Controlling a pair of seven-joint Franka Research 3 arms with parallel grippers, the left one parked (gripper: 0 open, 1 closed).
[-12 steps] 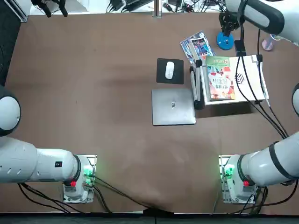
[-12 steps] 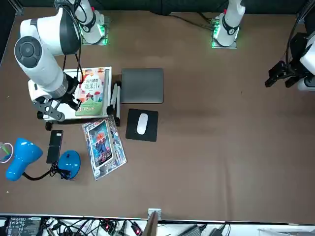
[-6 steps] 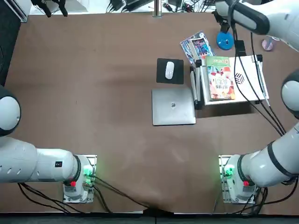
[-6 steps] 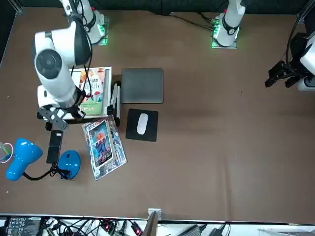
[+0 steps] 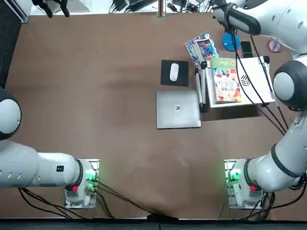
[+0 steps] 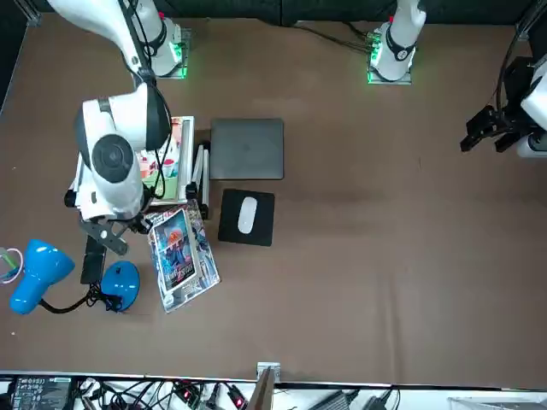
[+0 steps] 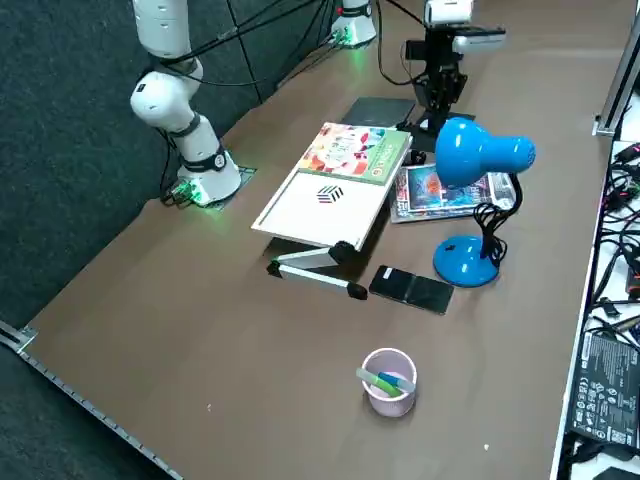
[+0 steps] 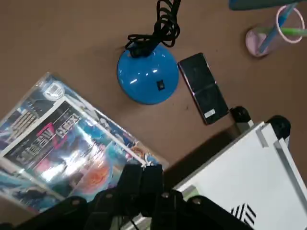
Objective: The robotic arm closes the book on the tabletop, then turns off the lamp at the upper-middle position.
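Note:
The book (image 5: 226, 80) lies closed, green cover up, on the white stand board (image 5: 255, 82); the arm covers part of it in the front view (image 6: 176, 161). The lamp stands at the table's far edge, with its blue base (image 8: 147, 75) and head (image 7: 482, 150) in view. My right gripper (image 8: 141, 178) hangs shut and holds nothing. It is over the corner of the blue leaflets (image 8: 62, 139), a short way from the lamp base (image 6: 120, 284). In the front view the gripper (image 6: 113, 243) sits between the stand and the base. The robotic arm (image 5: 249, 19) hides it from overhead.
A black phone (image 8: 203, 87) lies beside the lamp base. A closed laptop (image 5: 178, 109) and a mouse (image 5: 174, 72) on a black pad sit left of the stand. A pink cup (image 7: 388, 380) with pens stands near the table's right edge.
The right arm has swung away from over the stand toward the leaflets and lamp base at the far edge. The book has not moved.

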